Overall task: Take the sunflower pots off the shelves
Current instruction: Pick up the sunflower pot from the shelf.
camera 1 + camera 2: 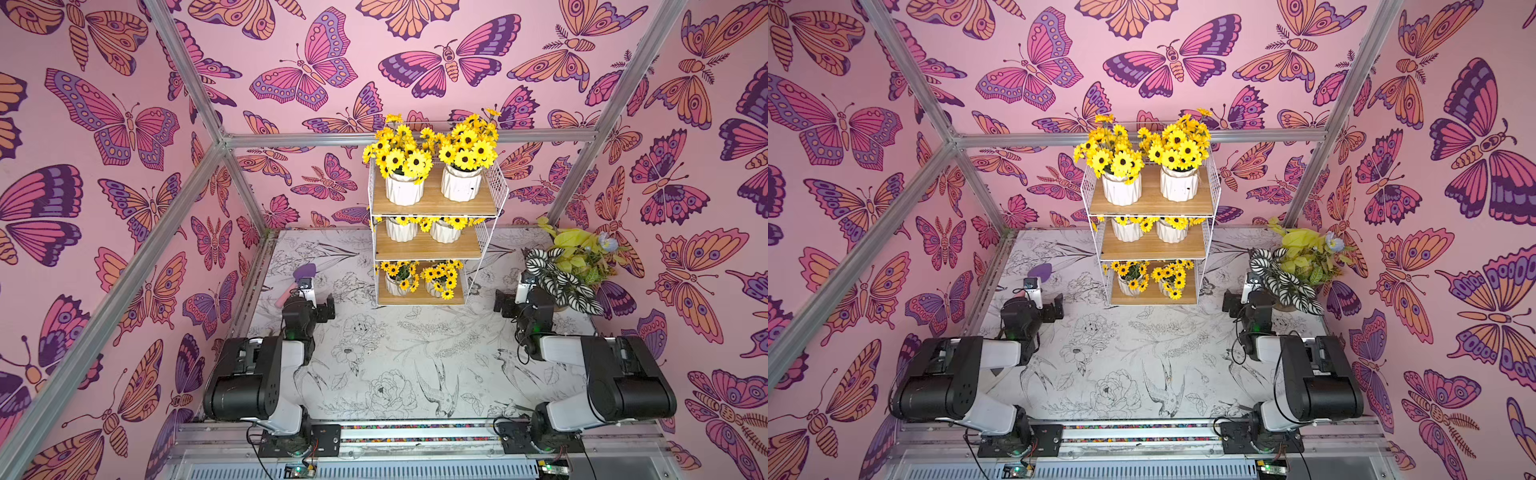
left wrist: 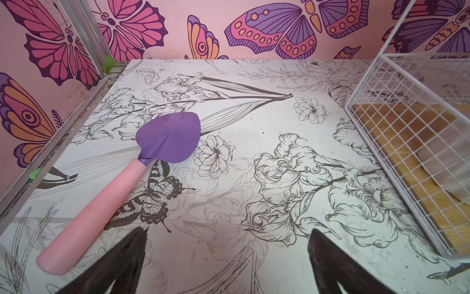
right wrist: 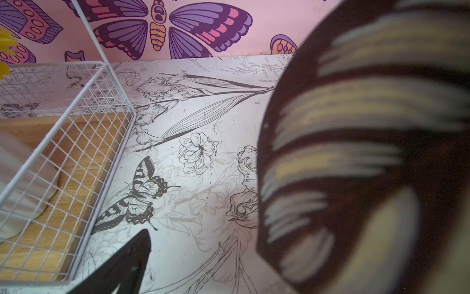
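Bench [image 1: 395,365] printed with line-drawn flowers and birds carries everything; a tiny printed word beside a lily drawing in the right wrist view is too small to read. Shelves [image 1: 434,205] stand at the middle of its far edge, three tiers high. All six sunflower pots [image 1: 404,189] sit upright on the boards, two side by side per tier. At the far right corner is a plant [image 1: 565,282] with striped black-and-white and lime leaves. Left hand [image 2: 229,231], near the left edge, is spread wide and grips nothing; its fingers [image 2: 119,262] lie close to the pink handle of a purple-bladed trowel [image 2: 167,137] without touching it. Right hand [image 1: 505,305], between shelves and plant, shows one finger [image 3: 122,264] far off-centre, so parted; a blurred striped leaf hides its partner, and nothing shows in its grasp
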Motion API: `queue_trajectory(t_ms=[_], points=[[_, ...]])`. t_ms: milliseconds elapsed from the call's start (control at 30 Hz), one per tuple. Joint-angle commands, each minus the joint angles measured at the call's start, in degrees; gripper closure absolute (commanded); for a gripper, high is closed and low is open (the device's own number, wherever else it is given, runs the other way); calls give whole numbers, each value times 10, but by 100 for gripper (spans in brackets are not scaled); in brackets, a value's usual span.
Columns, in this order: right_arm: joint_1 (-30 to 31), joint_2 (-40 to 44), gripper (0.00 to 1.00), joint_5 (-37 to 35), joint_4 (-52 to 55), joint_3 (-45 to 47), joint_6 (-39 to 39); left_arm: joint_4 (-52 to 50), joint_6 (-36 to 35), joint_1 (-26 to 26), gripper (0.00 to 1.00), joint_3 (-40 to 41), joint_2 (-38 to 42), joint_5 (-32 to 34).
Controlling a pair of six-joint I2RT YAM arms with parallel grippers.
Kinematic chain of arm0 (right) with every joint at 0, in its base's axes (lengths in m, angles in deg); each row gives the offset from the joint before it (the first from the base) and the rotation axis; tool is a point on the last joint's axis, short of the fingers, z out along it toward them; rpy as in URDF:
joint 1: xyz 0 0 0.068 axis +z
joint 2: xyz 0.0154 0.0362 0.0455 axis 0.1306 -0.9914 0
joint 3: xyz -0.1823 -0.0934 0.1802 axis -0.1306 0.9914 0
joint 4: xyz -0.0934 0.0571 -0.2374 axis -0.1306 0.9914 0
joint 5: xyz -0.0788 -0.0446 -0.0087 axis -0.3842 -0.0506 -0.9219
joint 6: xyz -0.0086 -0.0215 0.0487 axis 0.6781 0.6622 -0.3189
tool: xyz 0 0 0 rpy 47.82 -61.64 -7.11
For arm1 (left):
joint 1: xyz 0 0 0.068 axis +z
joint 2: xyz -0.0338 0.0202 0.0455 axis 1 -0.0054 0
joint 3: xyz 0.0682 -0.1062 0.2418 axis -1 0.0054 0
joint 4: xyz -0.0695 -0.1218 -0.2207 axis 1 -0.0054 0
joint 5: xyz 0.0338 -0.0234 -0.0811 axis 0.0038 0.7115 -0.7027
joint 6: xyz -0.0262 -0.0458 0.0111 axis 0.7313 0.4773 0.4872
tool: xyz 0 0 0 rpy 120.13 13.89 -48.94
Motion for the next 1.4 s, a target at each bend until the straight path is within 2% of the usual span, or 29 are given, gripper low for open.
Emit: queue_trajectory(t_ms=[0,667,767,833,933,1100,1233,1367], points=[[-1,-6,1,-5,-9,-12,3,14,-3,-1,1,-5,-5,3],[-2,-5,1,-5,-10,-11,3,19,-5,-3,1,-2,-3,10],[-2,0,1,-35,-19,-6,-4,1,8,-2,1,1,27,29],[2,18,1,-62,-1,-17,-10,-39,1,-2,1,-9,49,21],[6,66,1,-67,132,-65,-6,-154,6,-2,0,-49,86,49],[49,109,1,-114,177,-75,13,-250,26,-6,0,-90,142,85],[84,139,2,-113,226,-94,-2,-378,53,-18,0,-159,192,114],[116,192,1,-117,270,-104,-28,-452,92,-37,0,-191,248,116]])
